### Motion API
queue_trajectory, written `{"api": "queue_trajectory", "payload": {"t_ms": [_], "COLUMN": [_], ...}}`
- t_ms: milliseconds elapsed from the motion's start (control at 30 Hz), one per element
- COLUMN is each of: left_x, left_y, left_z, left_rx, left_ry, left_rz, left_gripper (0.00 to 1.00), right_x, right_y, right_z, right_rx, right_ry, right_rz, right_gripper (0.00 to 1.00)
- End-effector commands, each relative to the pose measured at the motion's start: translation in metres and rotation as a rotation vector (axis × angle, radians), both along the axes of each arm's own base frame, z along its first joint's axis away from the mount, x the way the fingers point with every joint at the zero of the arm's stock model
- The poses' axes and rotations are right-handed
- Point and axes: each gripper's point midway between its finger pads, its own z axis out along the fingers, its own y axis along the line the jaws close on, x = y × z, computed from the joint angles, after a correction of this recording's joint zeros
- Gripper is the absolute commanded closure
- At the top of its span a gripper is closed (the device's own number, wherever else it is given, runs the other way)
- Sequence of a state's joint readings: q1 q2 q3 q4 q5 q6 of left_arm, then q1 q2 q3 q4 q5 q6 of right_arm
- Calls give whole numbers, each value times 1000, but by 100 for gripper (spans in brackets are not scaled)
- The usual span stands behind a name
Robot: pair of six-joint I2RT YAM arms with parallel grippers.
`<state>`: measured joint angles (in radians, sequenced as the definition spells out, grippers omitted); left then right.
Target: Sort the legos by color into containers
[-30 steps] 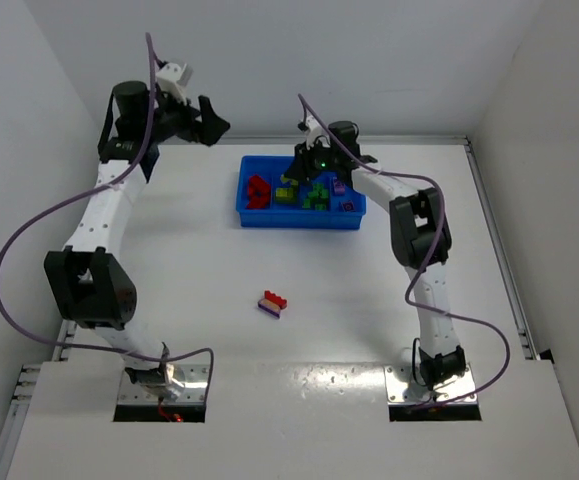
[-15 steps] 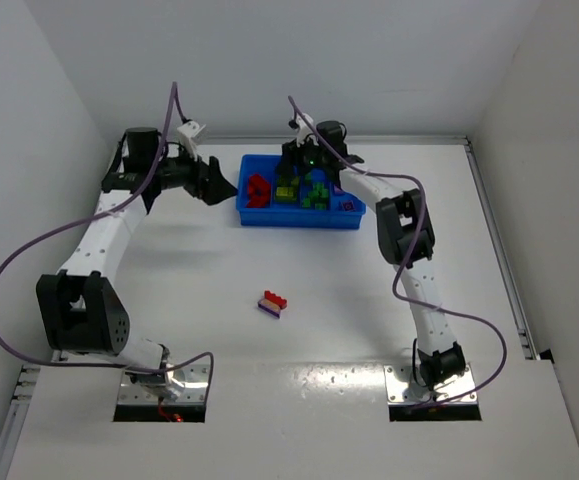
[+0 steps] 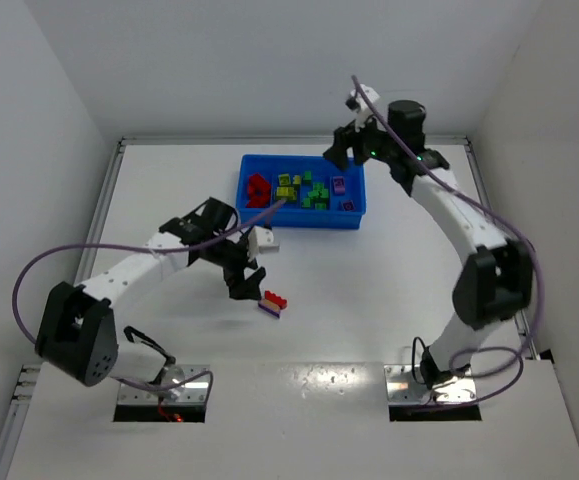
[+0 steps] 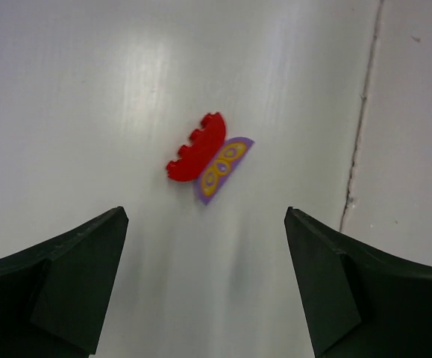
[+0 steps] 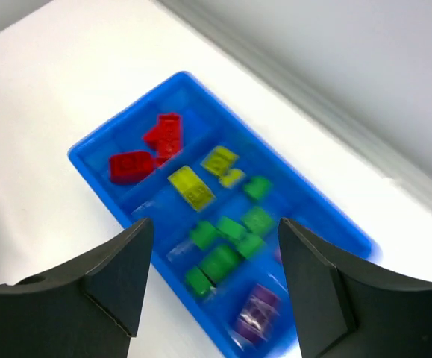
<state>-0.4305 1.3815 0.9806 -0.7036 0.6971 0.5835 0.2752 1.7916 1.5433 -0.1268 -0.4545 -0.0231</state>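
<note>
Tray (image 5: 298,179) ahead of right gripper (image 5: 216,291), jaws spread, empty: reds (image 5: 137,162), yellows (image 5: 189,186), greens (image 5: 223,250), purples (image 5: 257,313) separated. Left gripper (image 4: 208,283) jaws also spread. Only its wrist view shows the yellow print on the red-purple stack (image 4: 208,158).

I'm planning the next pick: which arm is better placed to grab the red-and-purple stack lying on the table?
Left. The left end effector, open, hovers right beside the stack, centred in its wrist view. The right end effector is far off, up by the blue tray.

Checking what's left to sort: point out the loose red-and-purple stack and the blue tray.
red-and-purple stack (image 4: 208,155), left wrist view, at its red-purple seam.
blue tray (image 3: 299,221), top external view, on its near wall.
</note>
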Motion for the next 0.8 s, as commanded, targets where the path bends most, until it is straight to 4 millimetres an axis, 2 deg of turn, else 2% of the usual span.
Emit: {"api": "queue_trajectory", "payload": {"t_ms": [0, 67, 100, 167, 200, 367, 400, 433, 533, 567, 700, 767], "left_x": [-9, -22, -30, -29, -27, -14, -7, -5, 1, -2, -5, -12], "left_y": [-16, -20, -19, -22, -25, -34, -39, -41, -49, -51, -50, -43], "left_z": [6, -4, -11, -21, -22, -40, -38, -45, -49, -58, -71, -79], "left_rx": [-25, -15, -15, -21, -28, -15, -17, -19, -19, -16, 4, 23], "left_ry": [-175, -258, -275, -376, -402, -445, -458, -428, -438, -426, -400, -362], "left_rz": [-119, -276, -331, -444, -477, -637, -643, -648, -682, -707, -760, -786], "left_gripper": [7, 7, 7, 3, 3, 2, 2, 2, 2, 2, 2, 3], "right_x": [-43, -54, -66, -79, -77, -94, -93, -97, -100, -101, -107, -109], "right_y": [-38, -56, -58, -64, -68, -73, -78, -78, -88, -88, -97, -102], "right_z": [-9, -11, -13, -16, -16, -13, -13, -13, -9, -11, -9, -7], "right_rx": [-133, -148, -151, -142, -136, -101, -101, -102, -101, -103, -110, -110], "right_ry": [-41, -44, -32, -5, 2, 17, 17, 23, 20, 29, 30, 31], "right_rz": [5, -24, -23, -27, -41, -41, -51, -51, -73, -72, -89, -101], "right_gripper": [32, 32, 32, 32, 32, 32, 32, 32, 32, 32, 32, 32]}}
